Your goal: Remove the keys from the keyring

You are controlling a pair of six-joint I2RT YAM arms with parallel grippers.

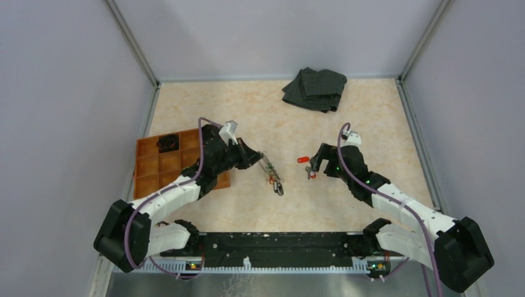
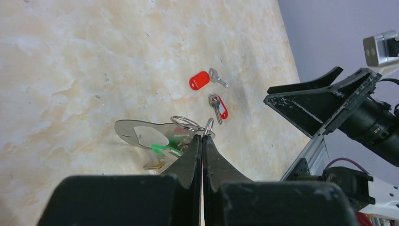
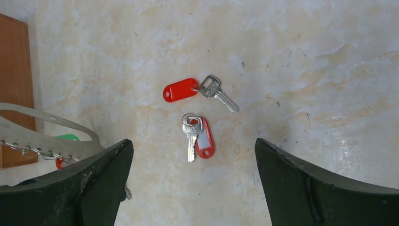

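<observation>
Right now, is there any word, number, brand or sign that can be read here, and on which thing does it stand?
None can be read.
Red tag with pale insert: no writing shows.
Plain red tag: blank.
Upper key and lower key: any stamp on the heads is too small to read.
Silvery plate by the left pincer: no lettering shows.

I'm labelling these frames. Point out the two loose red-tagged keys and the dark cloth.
Far red-tagged key [image 3: 180,90]: right wrist view, its red tag.
Near red-tagged key [image 3: 192,127]: right wrist view, its metal head.
Dark cloth [image 1: 316,88]: top view, its middle.
</observation>
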